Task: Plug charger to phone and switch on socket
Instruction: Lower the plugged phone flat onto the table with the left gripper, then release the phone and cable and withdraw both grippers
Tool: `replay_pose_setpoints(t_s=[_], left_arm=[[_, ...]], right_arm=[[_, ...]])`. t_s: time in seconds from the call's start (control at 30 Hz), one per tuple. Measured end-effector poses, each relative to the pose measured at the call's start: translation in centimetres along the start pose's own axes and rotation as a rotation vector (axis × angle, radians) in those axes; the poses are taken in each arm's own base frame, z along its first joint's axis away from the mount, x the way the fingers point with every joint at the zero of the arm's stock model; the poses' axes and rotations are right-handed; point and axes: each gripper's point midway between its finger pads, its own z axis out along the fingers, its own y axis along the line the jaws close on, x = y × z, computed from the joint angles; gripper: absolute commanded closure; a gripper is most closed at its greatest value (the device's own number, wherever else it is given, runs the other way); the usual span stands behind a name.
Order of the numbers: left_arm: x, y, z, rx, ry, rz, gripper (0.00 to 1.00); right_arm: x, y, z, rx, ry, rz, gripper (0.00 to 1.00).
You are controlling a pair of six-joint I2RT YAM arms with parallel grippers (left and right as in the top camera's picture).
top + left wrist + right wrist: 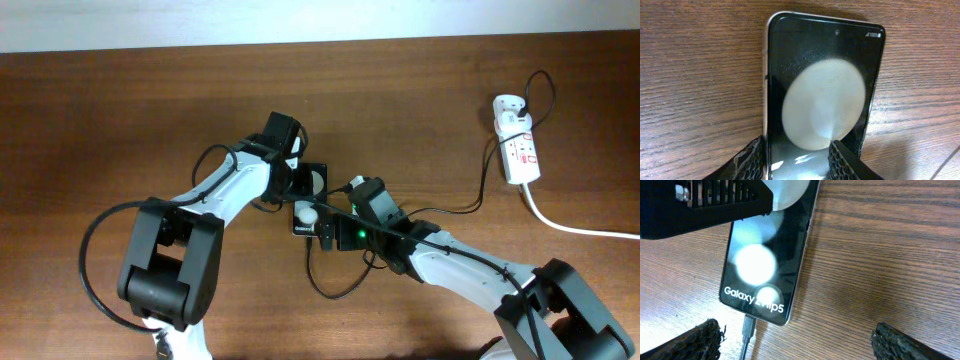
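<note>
Brown wood-grain table [120, 110], pale backdrop [200, 20] beyond, phone [820, 90] flat, left hand [799, 147] seemingly part-spread, right hand [797, 332] released.

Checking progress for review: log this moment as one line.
thin black charger plug: in bottom edge of black rectangular smartphone | left pincer: open | right pincer: open

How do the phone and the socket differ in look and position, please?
The phone is black, the socket white. The phone lies mid-table; the socket sits far off by the right edge. The phone shows white round spots; the socket shows red marks. Both rest on the wooden table.
</note>
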Motion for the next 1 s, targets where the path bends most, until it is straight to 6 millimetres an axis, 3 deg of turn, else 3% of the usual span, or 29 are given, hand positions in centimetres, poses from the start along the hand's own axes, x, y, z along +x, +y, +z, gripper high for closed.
replay_pose_setpoints(t_s=[0.3, 0.4, 0.47, 0.53, 0.57, 0.63, 0.77, 1.0], left_arm=[[-0.4, 0.1, -0.1, 0.004, -0.014, -0.004, 0.61], [-2.1, 1.9, -0.9, 0.002, -0.046, -0.052, 0.59], [-3.8, 3.8, -1.8, -0.002, -0.082, -0.104, 0.5], [-4.7, 6.5, -2.5, -0.015, -0.099, -0.168, 0.23], [-4.9, 8.0, -2.9, -0.024, -0.102, -0.2, 0.04], [-5.0, 10.7, -3.6, -0.041, -0.101, -0.268, 0.01], [-4.8, 14.5, -4.6, -0.066, -0.097, -0.364, 0.01], [-4.8, 14.6, -4.7, -0.067, -0.098, -0.368, 0.01]], right_arm=[[0.0, 0.0, 0.0, 0.0, 0.0, 0.0, 0.02], [0.0, 0.0, 0.0, 0.0, 0.0, 0.0, 0.01], [0.0, 0.0, 0.0, 0.0, 0.0, 0.0, 0.01], [0.0, 0.0, 0.0, 0.0, 0.0, 0.0, 0.01], [0.0, 0.0, 0.0, 0.0, 0.0, 0.0, 0.01], [0.0, 0.0, 0.0, 0.0, 0.0, 0.0, 0.01], [0.0, 0.0, 0.0, 0.0, 0.0, 0.0, 0.01], [-0.3, 0.2, 0.0, -0.008, -0.011, -0.002, 0.01]])
